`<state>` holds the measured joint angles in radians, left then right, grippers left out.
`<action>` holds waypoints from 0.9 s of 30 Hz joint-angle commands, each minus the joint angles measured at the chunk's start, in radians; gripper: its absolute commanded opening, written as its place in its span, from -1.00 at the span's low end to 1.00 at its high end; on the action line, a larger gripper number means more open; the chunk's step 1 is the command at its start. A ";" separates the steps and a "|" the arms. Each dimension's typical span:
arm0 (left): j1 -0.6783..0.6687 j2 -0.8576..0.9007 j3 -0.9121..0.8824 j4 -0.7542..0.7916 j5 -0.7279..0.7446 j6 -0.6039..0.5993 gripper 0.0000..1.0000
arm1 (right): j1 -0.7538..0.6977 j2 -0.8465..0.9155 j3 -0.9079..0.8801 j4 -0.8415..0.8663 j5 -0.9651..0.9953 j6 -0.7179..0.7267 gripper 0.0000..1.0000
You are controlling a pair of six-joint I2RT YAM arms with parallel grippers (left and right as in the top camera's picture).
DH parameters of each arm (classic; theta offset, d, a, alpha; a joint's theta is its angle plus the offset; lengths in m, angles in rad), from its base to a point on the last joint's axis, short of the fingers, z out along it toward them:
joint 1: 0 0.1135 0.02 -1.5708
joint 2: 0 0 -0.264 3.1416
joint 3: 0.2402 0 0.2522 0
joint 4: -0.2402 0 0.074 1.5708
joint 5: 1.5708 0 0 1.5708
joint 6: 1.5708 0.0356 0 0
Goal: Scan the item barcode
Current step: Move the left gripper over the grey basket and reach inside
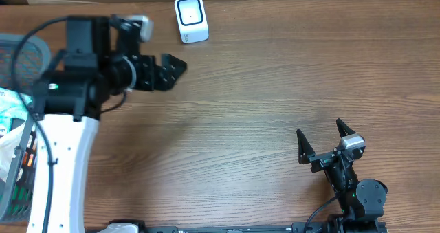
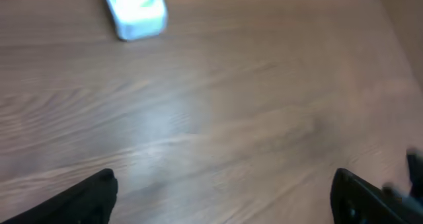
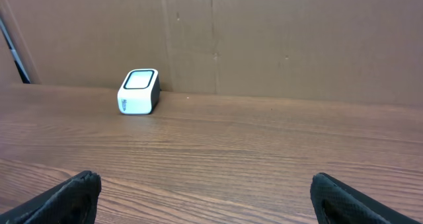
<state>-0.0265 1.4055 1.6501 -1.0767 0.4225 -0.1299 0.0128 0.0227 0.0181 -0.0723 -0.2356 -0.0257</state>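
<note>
Black fingers [image 2: 92, 194] of the left gripper [image 1: 177, 73] are seen spread wide apart, with nothing held between them; only bare wood grain is shown in the gap. The gripper is pointed to the right above the wooden table [image 1: 261, 89]. A white barcode scanner [image 1: 190, 18] is found near it, a little beyond the fingertips toward the table's far edge, with its dark-rimmed window facing up. The right gripper [image 1: 320, 130] is likewise held wide open and empty near the front edge, well apart from the scanner. A mesh basket [image 1: 15, 195] is placed at the left edge beside the left arm, and a teal-and-white packet [image 1: 8, 106] is seen inside it.
</note>
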 commanded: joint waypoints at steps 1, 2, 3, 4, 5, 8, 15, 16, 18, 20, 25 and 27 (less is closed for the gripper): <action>0.105 -0.016 0.134 0.000 -0.022 -0.135 0.78 | -0.006 -0.001 -0.007 0.003 0.006 0.003 1.00; 0.147 -0.016 0.172 -0.007 -0.022 -0.150 0.77 | -0.006 -0.001 -0.007 0.003 0.006 0.003 1.00; 0.180 -0.016 0.200 -0.013 -0.023 -0.162 0.77 | -0.006 -0.001 -0.007 0.003 0.006 0.003 1.00; 0.214 -0.016 0.226 -0.018 -0.022 -0.171 0.77 | -0.006 -0.001 -0.007 0.003 0.006 0.003 0.99; 0.255 -0.016 0.251 -0.021 -0.023 -0.187 0.77 | -0.006 -0.001 -0.007 0.003 0.006 0.003 1.00; 0.379 -0.016 0.299 -0.026 -0.039 -0.233 0.79 | -0.006 -0.001 -0.007 0.003 0.006 0.003 1.00; 0.702 0.012 0.303 -0.085 -0.121 -0.368 0.95 | -0.006 -0.001 -0.007 0.003 0.006 0.003 1.00; 0.734 0.023 0.303 -0.098 -0.137 -0.368 0.94 | -0.006 -0.001 -0.007 0.003 0.006 0.003 1.00; 0.791 0.049 0.303 -0.132 -0.186 -0.365 0.93 | -0.006 -0.001 -0.007 0.003 0.007 0.003 1.00; 0.830 0.082 0.302 -0.176 -0.249 -0.364 0.90 | -0.006 -0.001 -0.007 0.003 0.007 0.003 1.00; 0.853 0.188 0.278 -0.256 -0.394 -0.346 0.82 | -0.006 -0.001 -0.007 0.003 0.007 0.003 1.00; 0.853 0.226 0.249 -0.251 -0.417 -0.346 0.81 | -0.006 -0.001 -0.007 0.003 0.006 0.003 1.00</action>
<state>0.8230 1.5887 1.9266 -1.3239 0.1062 -0.4721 0.0128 0.0223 0.0181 -0.0723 -0.2359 -0.0257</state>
